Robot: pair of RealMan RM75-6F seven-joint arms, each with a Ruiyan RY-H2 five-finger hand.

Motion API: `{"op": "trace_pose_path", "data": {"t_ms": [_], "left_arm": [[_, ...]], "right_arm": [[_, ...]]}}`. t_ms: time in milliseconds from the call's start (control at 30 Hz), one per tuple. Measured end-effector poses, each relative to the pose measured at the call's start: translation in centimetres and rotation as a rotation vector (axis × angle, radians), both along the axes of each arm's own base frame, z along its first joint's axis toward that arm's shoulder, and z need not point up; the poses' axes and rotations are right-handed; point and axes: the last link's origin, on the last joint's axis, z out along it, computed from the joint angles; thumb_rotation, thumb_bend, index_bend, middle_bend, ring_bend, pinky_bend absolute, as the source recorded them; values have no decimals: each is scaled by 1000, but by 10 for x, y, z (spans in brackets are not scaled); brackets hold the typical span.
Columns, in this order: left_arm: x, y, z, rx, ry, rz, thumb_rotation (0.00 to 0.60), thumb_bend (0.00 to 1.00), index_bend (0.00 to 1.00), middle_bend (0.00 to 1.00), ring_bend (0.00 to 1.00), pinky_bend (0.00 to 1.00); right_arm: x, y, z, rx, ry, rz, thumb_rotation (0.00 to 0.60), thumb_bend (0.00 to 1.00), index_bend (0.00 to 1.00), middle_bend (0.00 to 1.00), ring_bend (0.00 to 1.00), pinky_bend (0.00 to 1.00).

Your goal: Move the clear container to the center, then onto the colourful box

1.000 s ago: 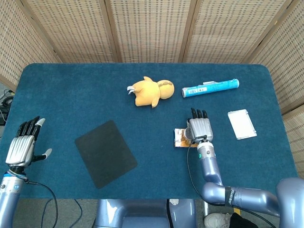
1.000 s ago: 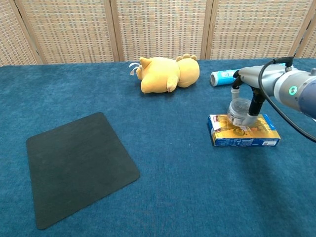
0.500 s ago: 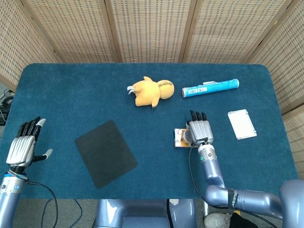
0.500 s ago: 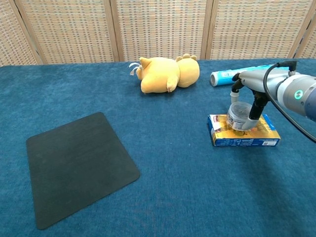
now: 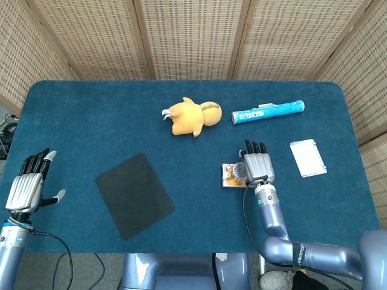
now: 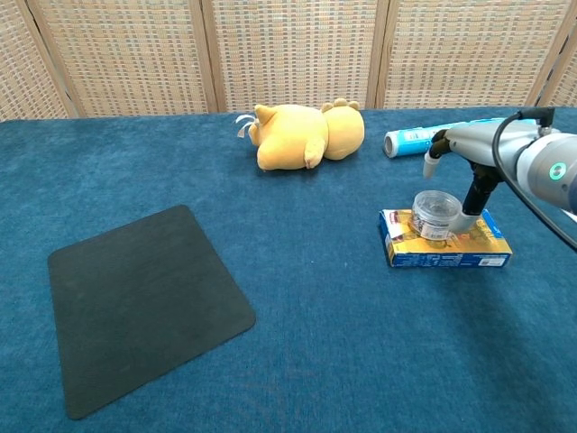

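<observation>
- The container [image 6: 436, 214] stands upright on the box [image 6: 444, 240], on the box's left half, so the second part of the task looks done or nearly so.
- The box lies flat on the tabletop [image 5: 181, 103] in its right half, nearer the near edge than the far one, with its long axis running left to right in the chest view.
- The right hand [image 5: 256, 165] is over the box, just to the right of the container.
- In the chest view one finger [image 6: 472, 200] reaches down to the container's right side and seems to touch it, while another [image 6: 433, 159] stands lifted clear above it; nothing wraps the container, so the right hand looks released rather than grasping.
- The turning relation: the container lies to the left of the right hand's fingers, on the palm side, so a clean retreat would likely go up and to the right, away from it.
- The risk, as a judgement, is that the touching finger drags or tips the light container off the box.
- The left hand [image 5: 27, 183] is by the tabletop's left edge near the near corner, fingers spread and empty, well apart from the box; the right hand is by far the nearer.
</observation>
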Motion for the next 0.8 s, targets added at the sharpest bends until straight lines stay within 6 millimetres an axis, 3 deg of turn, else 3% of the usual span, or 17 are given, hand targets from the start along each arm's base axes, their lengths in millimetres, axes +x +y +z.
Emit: {"op": "trace_pose_path", "data": {"t_ms": [300,467,567,800], "left_arm": [[-3,-6,4,19,8,2,600,255,0,0,0,0],[-6,-11,4,20,27,4,600,237,0,0,0,0],[-5,-15,3,23,32,-8,600,223,0,0,0,0],[-10,-30,-1,28,49,-8,600,224,0,0,0,0]], "right_arm": [[-8,15,34,-67,-26,48,600,0,178,0,0,2],[-20,31,49,-95,-63,82,600,0,63,0,0,0],[-34,44,56,-107,-102,94,600,0,10,0,0,0],[-81,82,72,-160,-181,121,600,0,0,0,0,0]]}}
